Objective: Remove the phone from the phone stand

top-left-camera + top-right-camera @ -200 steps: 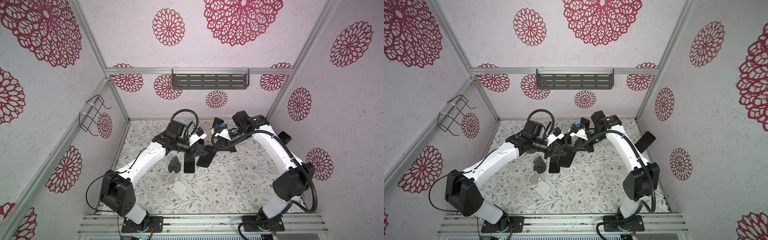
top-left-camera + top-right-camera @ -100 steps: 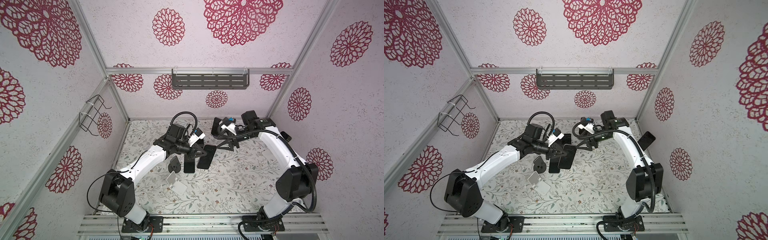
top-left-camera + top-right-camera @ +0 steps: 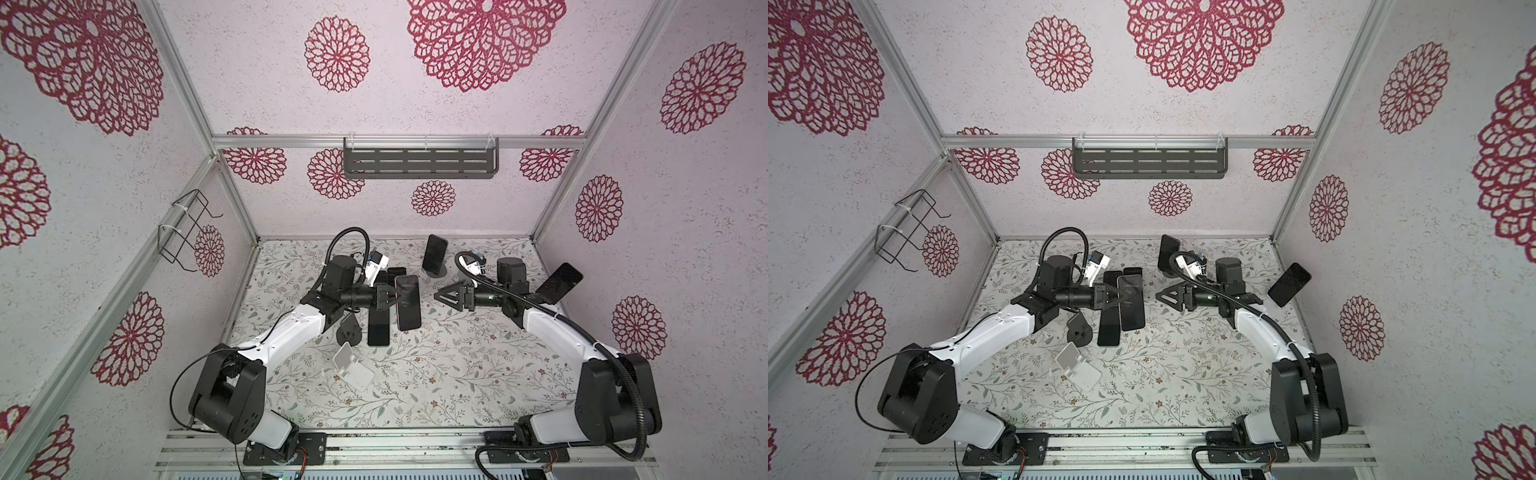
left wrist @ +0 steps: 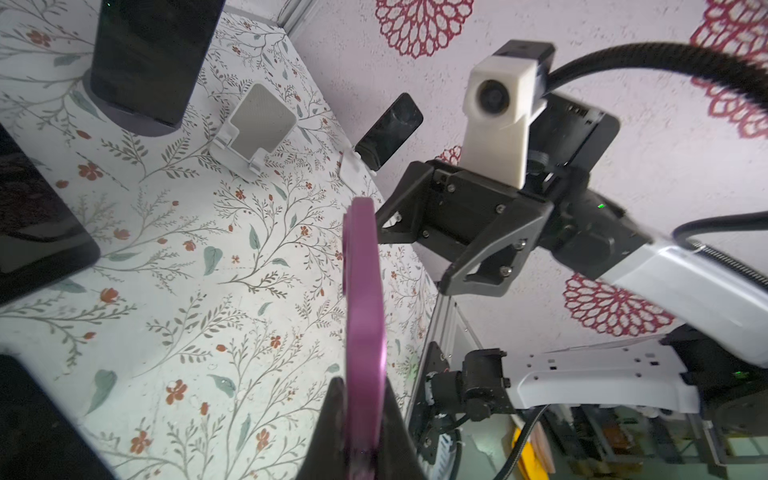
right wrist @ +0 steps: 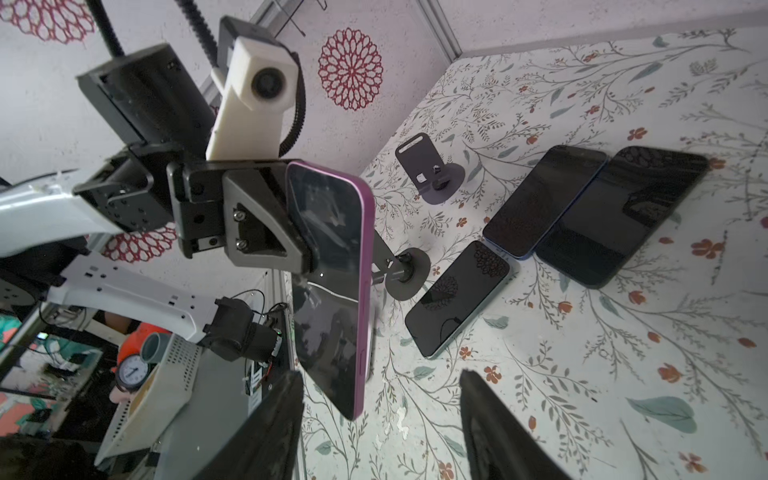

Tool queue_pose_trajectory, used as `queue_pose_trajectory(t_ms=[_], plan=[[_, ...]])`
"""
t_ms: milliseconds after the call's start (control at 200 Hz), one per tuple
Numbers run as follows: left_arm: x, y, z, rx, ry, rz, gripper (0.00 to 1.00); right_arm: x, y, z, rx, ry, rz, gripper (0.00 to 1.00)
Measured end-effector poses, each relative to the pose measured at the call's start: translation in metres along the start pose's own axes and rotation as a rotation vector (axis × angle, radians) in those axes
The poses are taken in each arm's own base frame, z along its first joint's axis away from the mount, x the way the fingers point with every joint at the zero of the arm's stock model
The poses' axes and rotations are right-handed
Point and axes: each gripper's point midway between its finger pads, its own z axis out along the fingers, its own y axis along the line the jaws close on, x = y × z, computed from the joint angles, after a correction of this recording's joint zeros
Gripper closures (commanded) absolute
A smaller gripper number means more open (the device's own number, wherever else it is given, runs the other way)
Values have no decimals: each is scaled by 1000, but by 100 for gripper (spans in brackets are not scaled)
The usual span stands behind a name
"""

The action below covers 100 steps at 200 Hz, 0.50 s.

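Note:
A purple-edged phone (image 3: 408, 303) (image 3: 1131, 303) hangs in the air over the middle of the table, screen up and towards the front. My left gripper (image 3: 392, 300) (image 3: 1115, 300) (image 4: 361, 436) is shut on its front and back at the left long edge; the phone's purple side (image 4: 361, 311) runs up between the jaws. My right gripper (image 3: 438, 296) (image 3: 1160, 296) (image 5: 380, 382) stands open and empty a short way to the right of the phone (image 5: 328, 270), not touching it. An empty dark phone stand (image 3: 349, 330) (image 5: 401, 270) sits on the table just left of the phone.
Dark phones (image 3: 379, 328) (image 5: 540, 199) lie flat under and behind the held one. A white stand (image 3: 351, 365) is near the front. A phone on a dark stand (image 3: 434, 253) is at the back, another phone (image 3: 557, 284) leans at the right wall.
My right gripper has opened off the phone and drawn back to the right. The left gripper keeps hold of the phone, which has turned more upright and shifted slightly left.

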Motion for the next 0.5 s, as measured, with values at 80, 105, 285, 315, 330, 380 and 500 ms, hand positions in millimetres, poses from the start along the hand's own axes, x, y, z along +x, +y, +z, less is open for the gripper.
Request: queue_pose_trajectory(t_ms=[80, 105, 285, 315, 330, 380, 500], plan=[[0, -2, 0, 24, -7, -36, 100, -2, 3, 6, -32, -14, 25, 36], [-1, -4, 0, 32, -11, -42, 100, -2, 6, 8, -49, -15, 26, 35], [-10, -22, -1, 115, -32, -46, 100, -5, 26, 30, -203, -6, 55, 36], [-12, -24, -1, 124, -35, -45, 100, -5, 26, 33, -221, -6, 65, 37], [-12, -25, -1, 128, -36, -45, 100, -4, 26, 34, -227, -5, 71, 38], [-13, -28, -2, 141, -39, -44, 100, -3, 25, 35, -245, -4, 94, 41], [-15, -31, -2, 154, -42, -43, 100, -17, 29, 39, -354, -41, 155, 47]])
